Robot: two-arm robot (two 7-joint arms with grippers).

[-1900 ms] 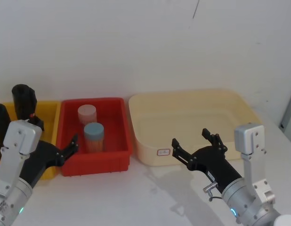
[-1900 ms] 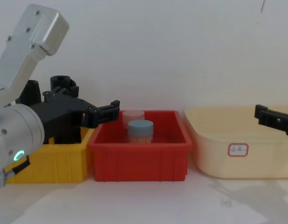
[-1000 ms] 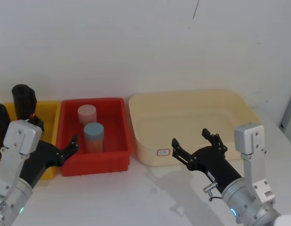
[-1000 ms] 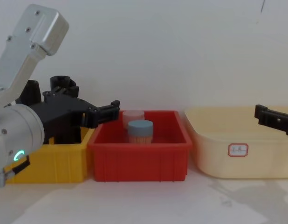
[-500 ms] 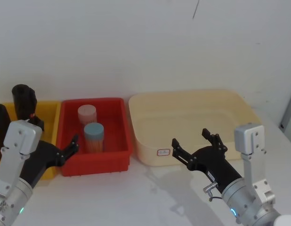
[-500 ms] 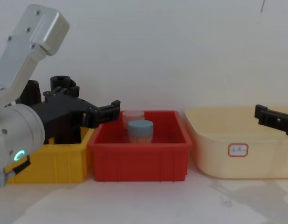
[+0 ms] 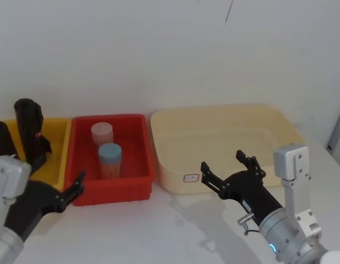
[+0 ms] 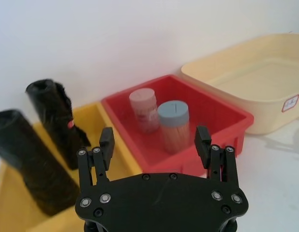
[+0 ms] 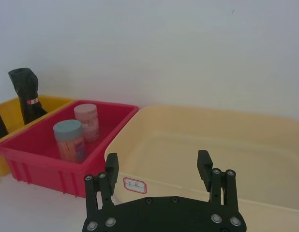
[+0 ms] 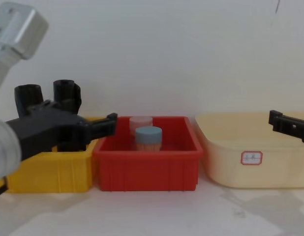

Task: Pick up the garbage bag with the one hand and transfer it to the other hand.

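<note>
Garbage bag (image 8: 31, 159) is standing upright, leaning a little, in the yellow bin (image 7: 57, 137) at the robot's far left, with nothing gripping it. Nearest the robot, the left gripper (image 8: 155, 140) is hovering over the white table (image 7: 175, 231) just in front of where the yellow bin and the red bin (image 7: 142, 181) meet, its jaws spread wide and holding nothing, apart from the garbage bag. On the other side, the right gripper (image 7: 225, 165) is hanging before the cream tub (image 7: 280, 124), its jaws likewise wide open and empty. Farther back in the yellow bin, a second black roll (image 7: 29, 129) with a small red-orange mark is standing behind the plain one. In the red bin a blue-lidded jar (image 7: 109, 159) is standing in front of a pale-lidded jar (image 7: 102, 133).
</note>
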